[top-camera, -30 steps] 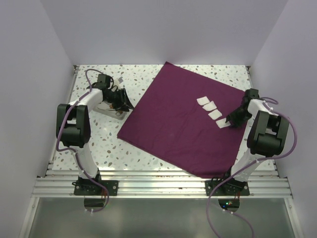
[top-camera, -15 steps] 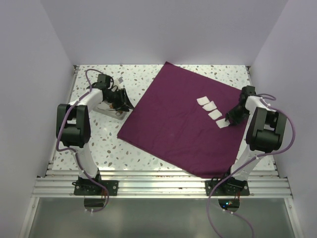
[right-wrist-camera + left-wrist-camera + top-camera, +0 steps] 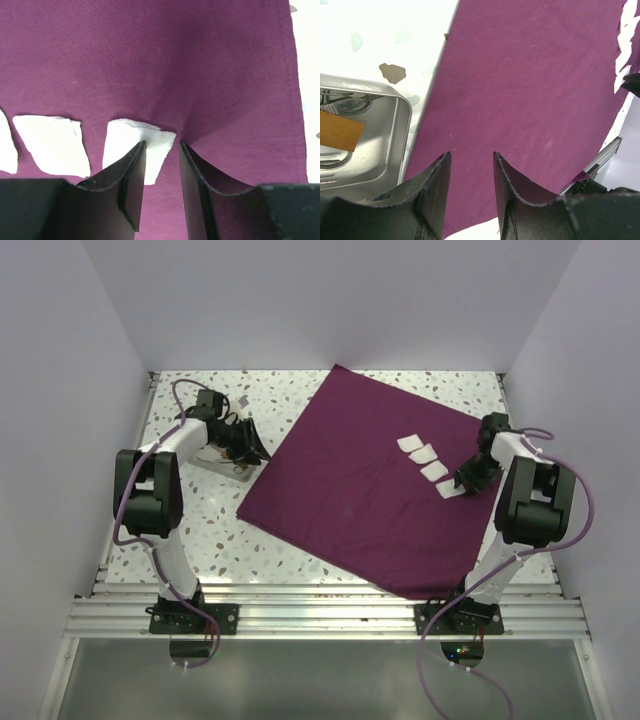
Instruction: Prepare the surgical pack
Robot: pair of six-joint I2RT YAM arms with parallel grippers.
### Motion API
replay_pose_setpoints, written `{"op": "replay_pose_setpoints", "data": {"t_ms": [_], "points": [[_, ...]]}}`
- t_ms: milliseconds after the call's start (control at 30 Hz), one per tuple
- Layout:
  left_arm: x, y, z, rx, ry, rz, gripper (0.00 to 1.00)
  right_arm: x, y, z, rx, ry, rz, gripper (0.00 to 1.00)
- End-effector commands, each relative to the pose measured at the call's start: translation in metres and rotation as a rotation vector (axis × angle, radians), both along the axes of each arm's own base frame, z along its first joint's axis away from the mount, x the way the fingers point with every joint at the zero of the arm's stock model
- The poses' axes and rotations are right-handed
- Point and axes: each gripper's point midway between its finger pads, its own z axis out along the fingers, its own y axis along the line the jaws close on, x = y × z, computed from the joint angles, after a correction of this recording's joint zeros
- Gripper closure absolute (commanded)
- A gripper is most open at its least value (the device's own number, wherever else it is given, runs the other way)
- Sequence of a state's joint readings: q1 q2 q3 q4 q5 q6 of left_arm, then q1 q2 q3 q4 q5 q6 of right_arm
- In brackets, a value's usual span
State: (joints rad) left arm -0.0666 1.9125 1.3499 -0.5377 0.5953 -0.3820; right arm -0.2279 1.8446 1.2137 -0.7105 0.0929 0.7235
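Only the wrist views show it: right claw (image 3: 161, 144) half-open astride a gauze square (image 3: 122, 132), left claw (image 3: 470, 155) half-open, empty, over cloth (image 3: 520, 90).

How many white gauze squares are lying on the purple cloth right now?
4, in a diagonal row on the right half of the cloth: farthest square, second square, third square, and nearest square, at the fingertips of the right gripper. None seems hidden.
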Motion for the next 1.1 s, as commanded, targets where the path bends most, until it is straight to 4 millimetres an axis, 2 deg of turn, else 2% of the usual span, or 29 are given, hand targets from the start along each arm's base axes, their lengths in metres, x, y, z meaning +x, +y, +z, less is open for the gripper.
{"op": "replay_pose_setpoints", "data": {"t_ms": [0,200,400,600,667,1067], "points": [[0.010,0.000,0.015,-0.017,-0.061,-0.005,0.57,0.001,-0.005,0.008,-0.036,-0.004,-0.023,0.63],[0.010,0.000,0.012,-0.020,-0.056,-0.005,0.57,0.002,-0.003,0.005,-0.026,-0.009,-0.028,0.63],[0.010,0.001,0.013,-0.019,-0.057,-0.003,0.57,0.015,-0.005,-0.003,-0.029,-0.022,-0.033,0.64],[0.009,0.001,0.013,-0.022,-0.057,-0.003,0.57,0.016,-0.007,-0.007,-0.042,-0.018,-0.046,0.69],[0.010,0.002,0.014,-0.021,-0.060,-0.001,0.57,0.016,-0.007,-0.004,-0.049,-0.027,-0.039,0.75],[0.011,0.004,0.014,-0.021,-0.061,0.002,0.57,0.015,-0.008,0.039,-0.078,-0.059,-0.001,0.85]]}}
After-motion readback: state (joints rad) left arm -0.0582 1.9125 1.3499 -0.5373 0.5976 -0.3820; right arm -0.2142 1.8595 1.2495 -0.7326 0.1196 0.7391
